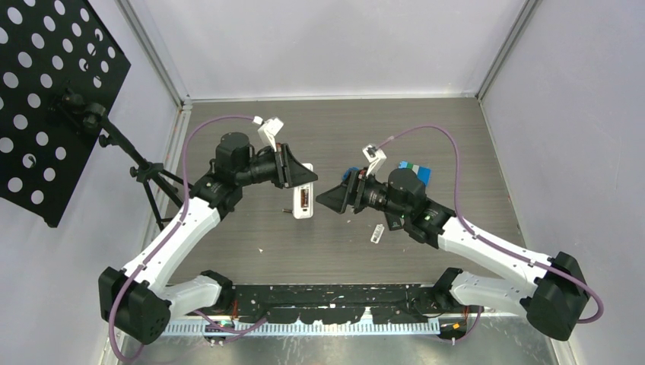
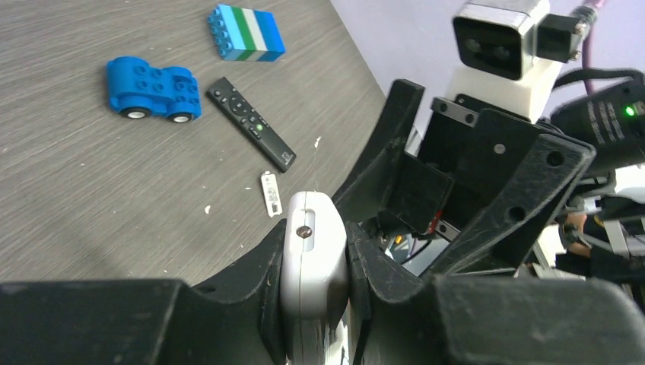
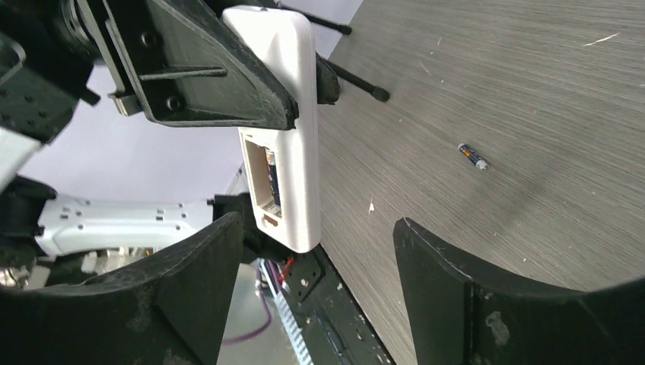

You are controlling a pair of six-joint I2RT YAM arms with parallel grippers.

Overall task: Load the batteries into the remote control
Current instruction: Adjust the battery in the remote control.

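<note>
My left gripper [image 1: 308, 176] [image 2: 316, 232] is shut on the sides of a white remote control [image 1: 304, 202] [image 2: 313, 262] [image 3: 287, 114] and holds it off the table. Its battery bay faces my right gripper, uncovered. One dark battery [image 3: 271, 176] with an orange end sits in the bay. My right gripper [image 1: 323, 199] [image 3: 319, 228] hangs just right of the remote, open, with nothing between its fingers. A loose dark battery [image 3: 472, 156] lies on the table left of the remote.
A small clear-white plastic piece [image 1: 376, 233] [image 2: 271, 193] lies on the table under the right arm. A black remote [image 2: 251, 123], a blue toy car [image 2: 152, 90] and a striped block [image 2: 246, 32] [image 1: 415, 169] lie behind the right wrist. A black tripod stand [image 1: 144, 171] rises at the left.
</note>
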